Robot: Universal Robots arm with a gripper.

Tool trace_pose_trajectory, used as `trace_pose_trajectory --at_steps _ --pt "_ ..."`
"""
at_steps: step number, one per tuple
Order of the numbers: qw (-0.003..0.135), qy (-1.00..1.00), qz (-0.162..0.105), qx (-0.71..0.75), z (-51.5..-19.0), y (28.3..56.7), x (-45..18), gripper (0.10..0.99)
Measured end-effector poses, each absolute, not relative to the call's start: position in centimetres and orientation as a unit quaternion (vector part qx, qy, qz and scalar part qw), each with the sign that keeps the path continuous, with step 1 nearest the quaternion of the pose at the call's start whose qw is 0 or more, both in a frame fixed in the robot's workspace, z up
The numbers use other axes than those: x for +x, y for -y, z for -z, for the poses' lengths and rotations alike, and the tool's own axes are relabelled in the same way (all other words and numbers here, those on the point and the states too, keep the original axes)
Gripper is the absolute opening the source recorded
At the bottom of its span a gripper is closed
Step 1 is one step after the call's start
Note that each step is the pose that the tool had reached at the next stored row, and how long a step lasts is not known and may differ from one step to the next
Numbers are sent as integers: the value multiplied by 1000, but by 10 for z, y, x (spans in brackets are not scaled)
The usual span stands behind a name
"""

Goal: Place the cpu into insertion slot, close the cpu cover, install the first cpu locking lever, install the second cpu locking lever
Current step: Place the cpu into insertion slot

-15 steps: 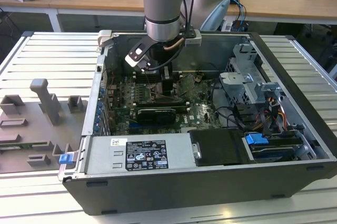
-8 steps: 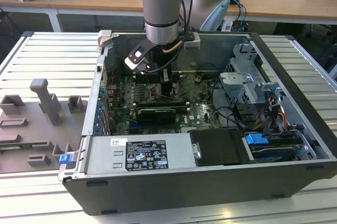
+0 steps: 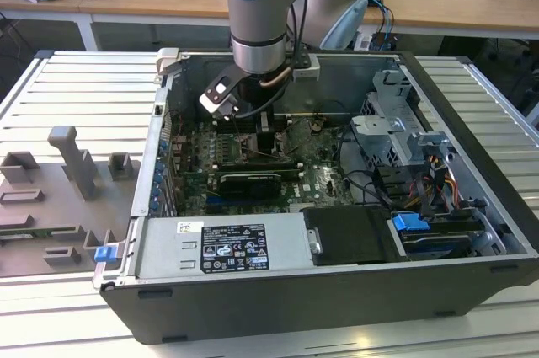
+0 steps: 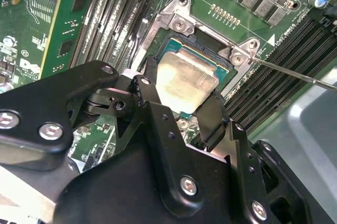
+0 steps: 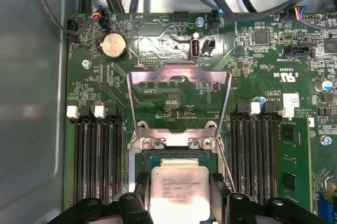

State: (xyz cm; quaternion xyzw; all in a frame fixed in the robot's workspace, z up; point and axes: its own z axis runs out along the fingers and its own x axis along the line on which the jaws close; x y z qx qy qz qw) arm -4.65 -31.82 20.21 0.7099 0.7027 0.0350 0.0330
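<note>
Cpu (image 4: 184, 83) between the jaws, pinched at two opposite edges over the socket (image 4: 181, 42) (cpu cover (image 5: 179, 76) raised open).

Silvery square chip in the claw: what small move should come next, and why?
Probably ease the pale silvery square chip straight down. The black claw grips it by two edges right over the dark square socket, and the silvery hinged cover frame stands swung open, so nothing seems to block the way.
</note>
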Motion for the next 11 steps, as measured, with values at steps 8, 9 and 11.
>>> trace_pose_trajectory --at_steps 8,9,11 --pt "33 -703 -35 710 -199 317 -46 541" --pt "33 -703 -35 710 -199 317 -46 541" --pt "33 -703 -35 710 -199 317 -46 541"
